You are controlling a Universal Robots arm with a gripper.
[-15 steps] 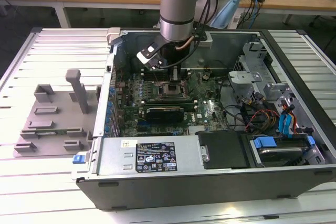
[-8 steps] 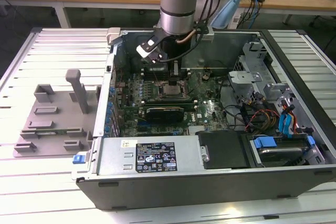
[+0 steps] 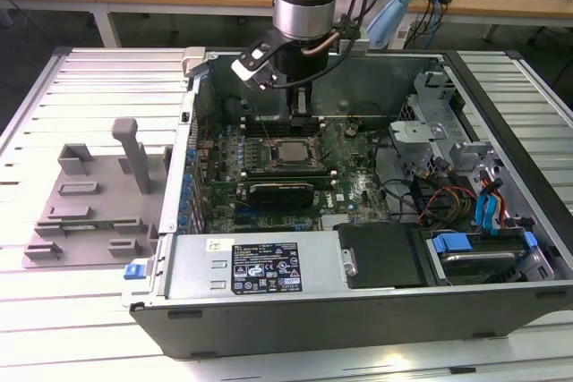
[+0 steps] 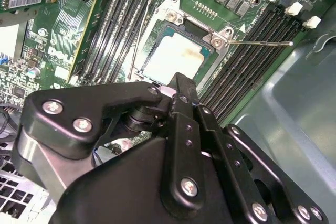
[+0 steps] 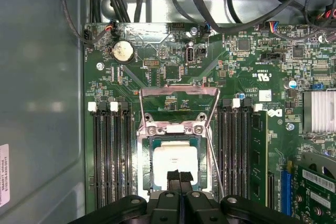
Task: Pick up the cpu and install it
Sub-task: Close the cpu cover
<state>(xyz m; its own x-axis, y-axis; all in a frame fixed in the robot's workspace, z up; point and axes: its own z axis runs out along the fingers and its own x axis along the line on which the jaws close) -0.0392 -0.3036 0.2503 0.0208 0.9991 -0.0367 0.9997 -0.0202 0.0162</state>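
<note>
One cpu, silver top up, lies within the socket on the motherboard. The board sits inside the open computer case on the desk.

Socket's hinged frame stands swung open; retaining lever lies loose to one side.

Gripper hangs directly over the chip, fingers pressed together with nothing between them. Whether the tips touch the lid I cannot tell.

Grey fixture tray sits outside the case, at the exterior view's left, well apart.

Judgement: seating looks about done, so the care lies in squareness. The chip should lie flat and level in its recess, no corner riding up. Any contact should be straight down and light, since sideways drag risks the socket's contacts. Keep clear of frame and lever.
</note>
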